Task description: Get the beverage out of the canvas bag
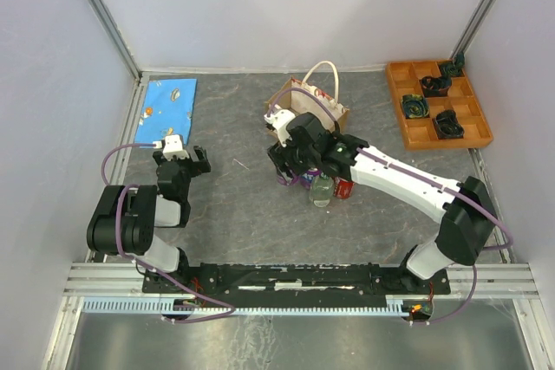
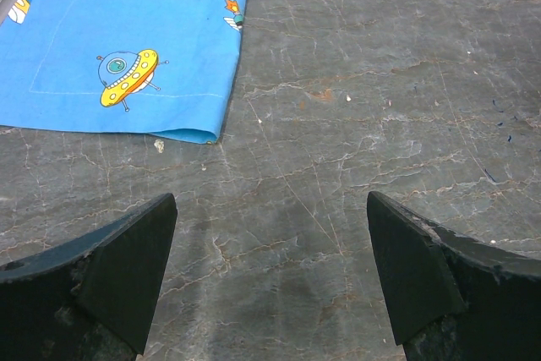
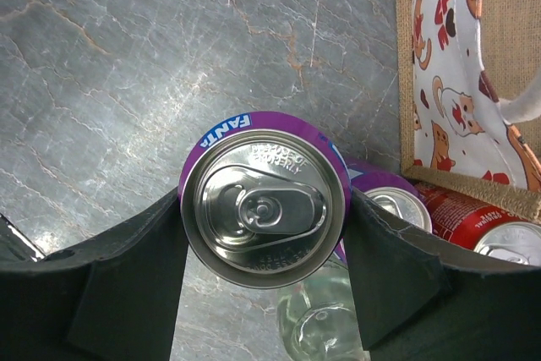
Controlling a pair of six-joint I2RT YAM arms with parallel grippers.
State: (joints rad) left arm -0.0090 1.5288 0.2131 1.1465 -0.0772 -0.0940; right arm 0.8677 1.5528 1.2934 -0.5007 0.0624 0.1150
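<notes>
The canvas bag (image 1: 316, 103) stands at the back middle, with a cream handle and a whitish panel with red marks; its side shows in the right wrist view (image 3: 452, 65). My right gripper (image 1: 290, 169) is shut on a purple Fanta can (image 3: 264, 200), just in front and left of the bag, outside it. Both fingers (image 3: 127, 285) press the can's sides. A second purple can (image 3: 390, 200), a red can (image 3: 494, 230) and a clear bottle (image 3: 321, 323) stand beside it on the table. My left gripper (image 2: 270, 209) is open and empty over bare table, far left of the bag (image 1: 182, 158).
A blue printed cloth (image 1: 167, 108) lies at the back left, also in the left wrist view (image 2: 127, 40). An orange compartment tray (image 1: 401, 97) with dark objects sits at the back right. Walls close the table's back and sides.
</notes>
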